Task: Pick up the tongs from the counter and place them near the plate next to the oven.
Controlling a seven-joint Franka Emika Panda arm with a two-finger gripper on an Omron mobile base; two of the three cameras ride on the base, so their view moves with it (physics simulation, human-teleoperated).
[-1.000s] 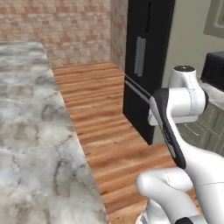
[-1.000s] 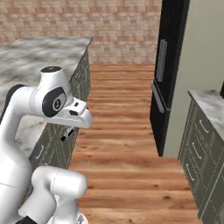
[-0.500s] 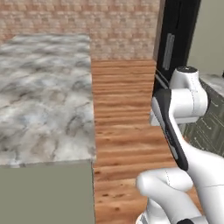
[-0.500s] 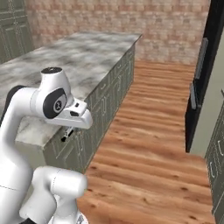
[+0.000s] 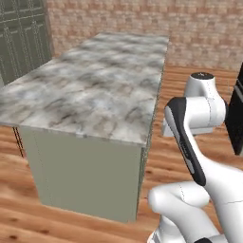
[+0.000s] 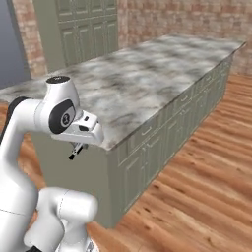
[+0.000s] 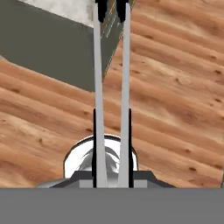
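**Tongs held at the hand, marble island alongside**

The counter (image 5: 99,80), a long grey-white veined marble slab over olive-green cabinets (image 6: 162,152), took up most of both base views. A brick wall (image 5: 190,28) stood behind it, with tall green cupboards (image 6: 88,24) at one side and a wooden plank floor (image 6: 206,187) around it. A black panel (image 5: 236,118) showed at the right edge of the left base view. No writing, brand or label could be read on any surface. The white arm (image 6: 34,123) stood folded beside the island's near corner. In the hand view the gripper (image 7: 112,177) was closed tight on the tongs (image 7: 111,87), whose two thin silver arms ran up the picture to black tips above the floor and the cabinet corner.
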